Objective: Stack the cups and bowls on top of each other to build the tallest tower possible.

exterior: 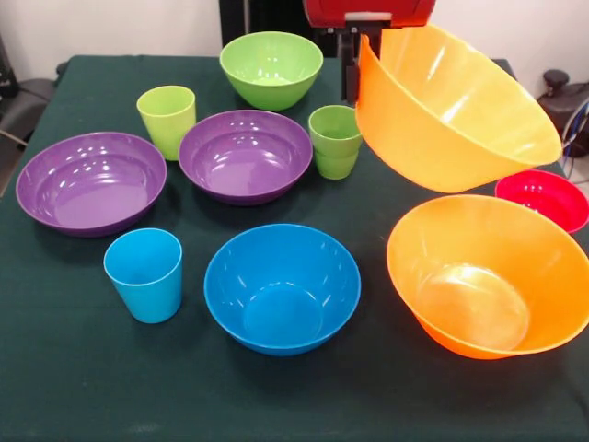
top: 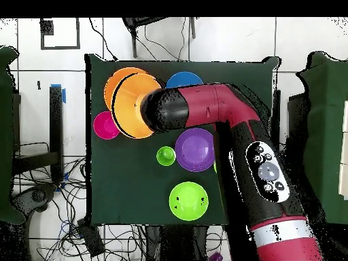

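Blue bowl [exterior: 282, 287] on table | gripper [exterior: 352, 57] holds tilted orange bowl [exterior: 451, 110] aloft

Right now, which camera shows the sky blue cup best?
The front view: the sky blue cup stands upright in full sight, left of the blue bowl. In the overhead view it does not show; the arm covers that side.

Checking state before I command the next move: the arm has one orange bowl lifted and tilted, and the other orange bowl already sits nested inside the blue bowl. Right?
Not quite. The front view shows the second orange bowl standing on the table by itself, beside the blue bowl, which is empty. The lifted orange bowl is indeed raised and tilted at the end effector.
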{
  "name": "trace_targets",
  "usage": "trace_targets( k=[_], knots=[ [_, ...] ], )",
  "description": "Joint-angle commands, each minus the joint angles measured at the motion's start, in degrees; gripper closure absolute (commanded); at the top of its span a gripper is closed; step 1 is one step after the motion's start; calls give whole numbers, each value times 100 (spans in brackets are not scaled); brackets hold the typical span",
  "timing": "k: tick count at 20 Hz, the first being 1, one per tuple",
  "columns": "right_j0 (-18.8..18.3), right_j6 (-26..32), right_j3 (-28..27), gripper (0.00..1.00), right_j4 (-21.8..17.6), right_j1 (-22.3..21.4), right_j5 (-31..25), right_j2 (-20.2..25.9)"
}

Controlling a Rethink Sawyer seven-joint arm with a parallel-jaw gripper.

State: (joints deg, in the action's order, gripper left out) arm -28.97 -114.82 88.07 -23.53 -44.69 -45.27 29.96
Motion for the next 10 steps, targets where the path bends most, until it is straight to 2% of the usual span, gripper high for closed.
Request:
trace_targets(
  k=[1,6,10],
  knots=[
    [-174,2081,-382,100,-559,374,-176,610],
    [-497,2513,-613,100,-733,809,-30,946],
    [-757,2655,-552,100,-860,933,38,1088]
  ],
)
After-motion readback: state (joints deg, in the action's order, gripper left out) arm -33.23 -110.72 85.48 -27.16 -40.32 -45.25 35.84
